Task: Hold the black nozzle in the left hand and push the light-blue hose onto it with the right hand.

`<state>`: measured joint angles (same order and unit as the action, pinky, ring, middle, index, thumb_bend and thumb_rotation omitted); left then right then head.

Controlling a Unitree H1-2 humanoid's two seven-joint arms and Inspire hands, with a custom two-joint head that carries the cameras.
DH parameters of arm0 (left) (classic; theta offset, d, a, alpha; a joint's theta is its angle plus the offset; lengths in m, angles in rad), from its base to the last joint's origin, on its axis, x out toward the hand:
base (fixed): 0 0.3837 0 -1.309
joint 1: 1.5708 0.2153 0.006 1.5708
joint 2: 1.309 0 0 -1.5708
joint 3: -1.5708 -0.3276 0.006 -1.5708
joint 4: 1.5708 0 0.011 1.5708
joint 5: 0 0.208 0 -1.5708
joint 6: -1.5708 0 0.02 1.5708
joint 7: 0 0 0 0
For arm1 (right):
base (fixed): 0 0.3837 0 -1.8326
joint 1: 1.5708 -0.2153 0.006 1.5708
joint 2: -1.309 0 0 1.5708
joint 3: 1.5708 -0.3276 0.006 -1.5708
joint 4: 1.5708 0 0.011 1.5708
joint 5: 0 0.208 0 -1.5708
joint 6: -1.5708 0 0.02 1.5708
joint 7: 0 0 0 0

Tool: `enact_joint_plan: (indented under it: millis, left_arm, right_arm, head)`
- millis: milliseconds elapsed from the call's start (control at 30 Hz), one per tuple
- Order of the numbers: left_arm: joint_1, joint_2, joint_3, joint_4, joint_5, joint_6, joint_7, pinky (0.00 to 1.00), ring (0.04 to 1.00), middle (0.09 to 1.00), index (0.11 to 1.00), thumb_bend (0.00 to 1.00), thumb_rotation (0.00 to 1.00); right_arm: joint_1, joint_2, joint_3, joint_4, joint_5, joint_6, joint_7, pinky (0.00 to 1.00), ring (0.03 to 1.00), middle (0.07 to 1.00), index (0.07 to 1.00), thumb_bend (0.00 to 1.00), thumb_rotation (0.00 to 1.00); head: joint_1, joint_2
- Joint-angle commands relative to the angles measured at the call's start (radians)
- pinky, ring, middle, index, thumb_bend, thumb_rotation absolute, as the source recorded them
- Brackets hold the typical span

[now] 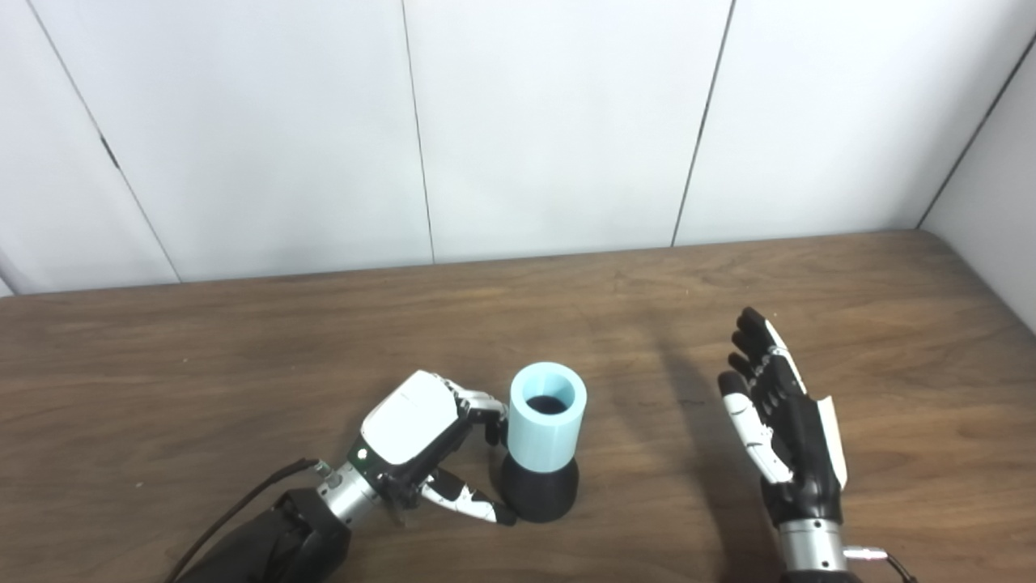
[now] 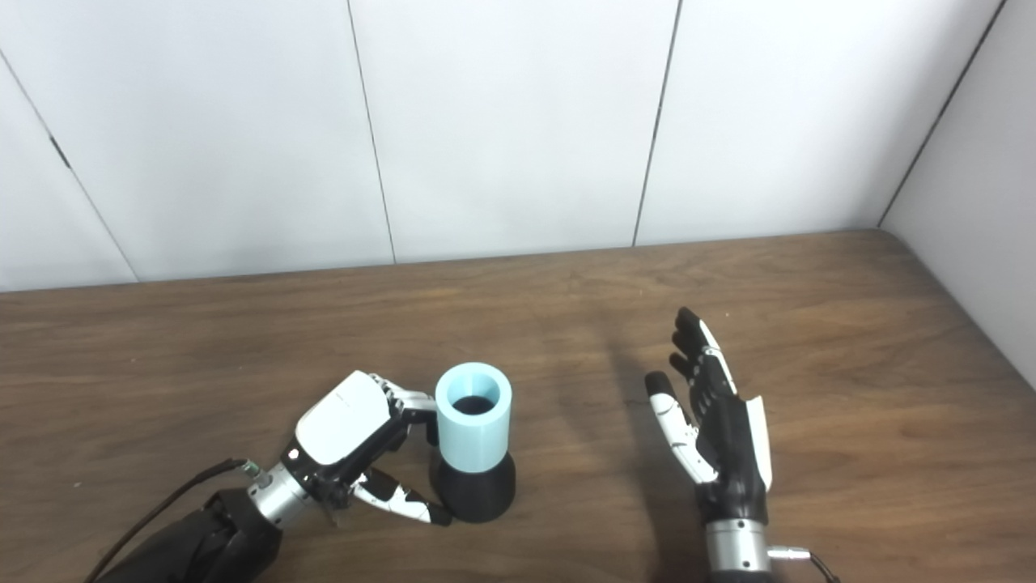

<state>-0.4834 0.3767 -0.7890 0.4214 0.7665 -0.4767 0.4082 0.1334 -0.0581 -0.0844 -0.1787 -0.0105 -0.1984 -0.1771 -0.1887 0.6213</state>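
The black nozzle [image 1: 538, 488] stands upright on the wooden table [image 1: 243, 364], its flared base down. The light-blue hose [image 1: 547, 419], a short wide tube, sits over its top, and the dark nozzle end shows inside the hose's opening. My left hand [image 1: 421, 441] lies just left of them. Its curled fingers [image 1: 484, 409] touch the hose's left side, and its thumb reaches the nozzle's base without wrapping around it. My right hand [image 1: 777, 421] hovers well to the right with its palm facing left, open and holding nothing.
White wall panels [image 1: 550, 121] rise along the table's far edge, and a side wall [image 1: 999, 219] closes off the right corner. A black cable [image 1: 243, 506] runs from my left wrist across the table's front.
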Motion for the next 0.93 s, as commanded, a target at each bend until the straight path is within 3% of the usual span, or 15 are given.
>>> enact_joint_plan:
  millis: [0,167,267,300,400,500,600,633,667,700,767,900]
  left_arm:
    - [0.099,-0.038,-0.038,0.106,-0.001,0.007,0.017,0.13,0.181,0.471,0.481,0.52,0.0]
    - [0.096,-0.038,-0.037,0.112,0.015,0.007,0.019,0.14,0.187,0.471,0.481,0.52,0.0]
    - [0.088,-0.027,-0.05,0.115,0.019,0.007,0.027,0.16,0.213,0.472,0.482,0.52,0.0]
    - [0.085,-0.021,-0.055,0.115,0.021,0.007,0.032,0.18,0.236,0.435,0.498,0.52,0.0]
    - [0.078,-0.007,-0.06,0.117,0.024,0.007,0.034,0.19,0.249,0.47,0.485,0.53,0.0]
    - [0.079,0.019,-0.046,0.092,0.012,0.007,-0.011,0.2,0.268,0.46,0.493,0.53,0.0]
    - [0.086,0.056,-0.024,0.052,-0.004,0.007,-0.06,0.3,0.377,0.435,0.521,0.52,0.0]
    - [0.09,0.068,-0.014,0.04,-0.011,0.007,-0.077,0.35,0.422,0.463,0.511,0.62,0.05]
    - [0.097,0.08,0.003,0.024,-0.029,0.007,-0.11,0.37,0.445,0.477,0.523,0.81,0.09]
    - [0.11,0.092,0.028,0.004,-0.059,0.01,-0.158,0.43,0.487,0.506,0.537,0.9,0.11]
    - [0.137,0.118,0.073,-0.046,-0.135,0.025,-0.264,0.47,0.537,0.559,0.581,0.99,0.19]
    - [0.18,0.16,0.135,-0.128,-0.23,0.067,-0.404,0.57,0.649,0.661,0.656,1.0,0.23]
  right_arm:
    - [-0.02,0.0,-0.01,0.003,-0.006,-0.008,0.006,0.79,0.864,0.877,0.852,0.23,0.24]
    - [-0.019,-0.013,-0.005,0.028,-0.093,0.003,0.007,0.77,0.827,0.833,0.806,0.26,0.36]
    - [-0.022,-0.008,-0.008,0.024,-0.111,0.03,0.008,0.77,0.827,0.833,0.803,0.26,0.35]
    - [-0.024,-0.007,-0.01,0.021,-0.113,0.043,0.008,0.76,0.826,0.833,0.804,0.26,0.35]
    - [-0.028,-0.003,-0.015,0.016,-0.106,0.072,0.012,0.77,0.833,0.836,0.812,0.27,0.35]
    - [-0.031,-0.003,-0.02,0.016,-0.091,0.084,0.018,0.77,0.833,0.835,0.811,0.27,0.33]
    - [-0.035,-0.008,-0.023,0.025,-0.081,0.086,0.026,0.79,0.841,0.839,0.813,0.27,0.32]
    - [-0.036,-0.01,-0.025,0.03,-0.079,0.085,0.029,0.79,0.844,0.841,0.816,0.26,0.3]
    - [-0.036,-0.013,-0.025,0.032,-0.078,0.087,0.032,0.79,0.844,0.841,0.816,0.26,0.3]
    - [-0.035,-0.017,-0.024,0.027,-0.078,0.094,0.038,0.79,0.844,0.842,0.817,0.26,0.32]
    - [-0.034,-0.023,-0.023,0.018,-0.073,0.106,0.051,0.79,0.846,0.845,0.82,0.27,0.39]
    - [-0.038,-0.028,-0.028,0.026,-0.062,0.109,0.062,0.8,0.85,0.845,0.817,0.27,0.38]
  head:
    - [-0.002,0.0]
    - [0.002,0.0]
    - [0.004,-0.001]
    - [0.007,-0.002]
    - [0.009,-0.005]
    - [0.017,-0.005]
    - [0.032,-0.007]
    - [0.037,-0.009]
    - [0.04,-0.01]
    - [0.044,-0.009]
    - [0.049,-0.008]
    - [0.05,-0.013]
